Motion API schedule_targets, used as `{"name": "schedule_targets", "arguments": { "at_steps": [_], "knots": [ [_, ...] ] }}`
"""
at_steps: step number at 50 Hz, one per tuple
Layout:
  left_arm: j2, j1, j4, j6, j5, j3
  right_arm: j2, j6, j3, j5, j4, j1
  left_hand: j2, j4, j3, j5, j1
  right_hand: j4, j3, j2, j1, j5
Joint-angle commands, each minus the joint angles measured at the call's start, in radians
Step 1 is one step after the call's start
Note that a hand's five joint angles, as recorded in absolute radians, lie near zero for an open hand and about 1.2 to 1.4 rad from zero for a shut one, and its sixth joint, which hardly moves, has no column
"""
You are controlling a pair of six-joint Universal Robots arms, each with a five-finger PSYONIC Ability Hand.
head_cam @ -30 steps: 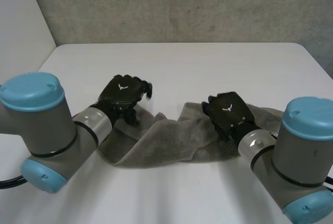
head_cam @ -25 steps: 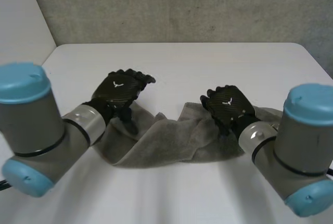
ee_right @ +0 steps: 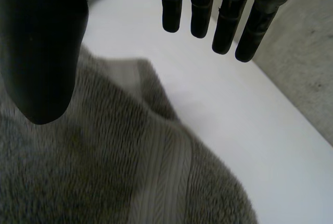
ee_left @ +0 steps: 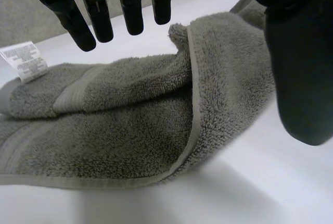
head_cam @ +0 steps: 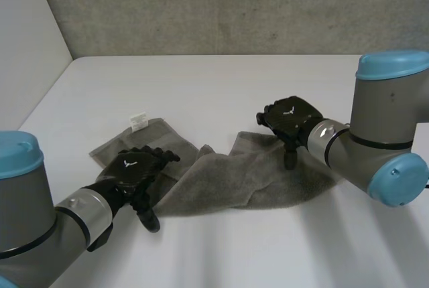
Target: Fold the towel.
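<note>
Towel (head_cam: 228,177): grey, bunched, mid-table (head_cam: 221,80); long axis runs left to right, tag end toward the table's left edge.
Tag (head_cam: 138,121): white, at the towel's far left corner.
Left hand (head_cam: 131,171): over the towel's left end, fingers straight, released.
Right hand (head_cam: 291,115): over its right part, fingers straight, thumb apart, released.

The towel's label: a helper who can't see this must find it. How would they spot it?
On the white table lies a rumpled grey towel. At its end near the left hand, on the far corner, sticks out a small label: white with print, unlike the grey cloth.
</note>
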Motion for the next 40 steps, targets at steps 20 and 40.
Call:
{"name": "schedule_targets", "arguments": {
  "at_steps": [20,40],
  "knots": [
    [-0.264,-0.036,0.032,-0.005,-0.147,0.161,0.094,-0.089,0.028,0.018,-0.107,0.013,0.728,0.729,0.733,0.555,0.725,0.766,0.766,0.723,0.771,0.805],
    [-0.137,-0.025,0.168,-0.009,-0.224,0.788,-0.203,0.157,0.107,0.192,-0.93,0.005,1.121,1.122,1.126,0.948,1.118,1.082,1.082,1.039,1.087,1.121]
  ]
}}
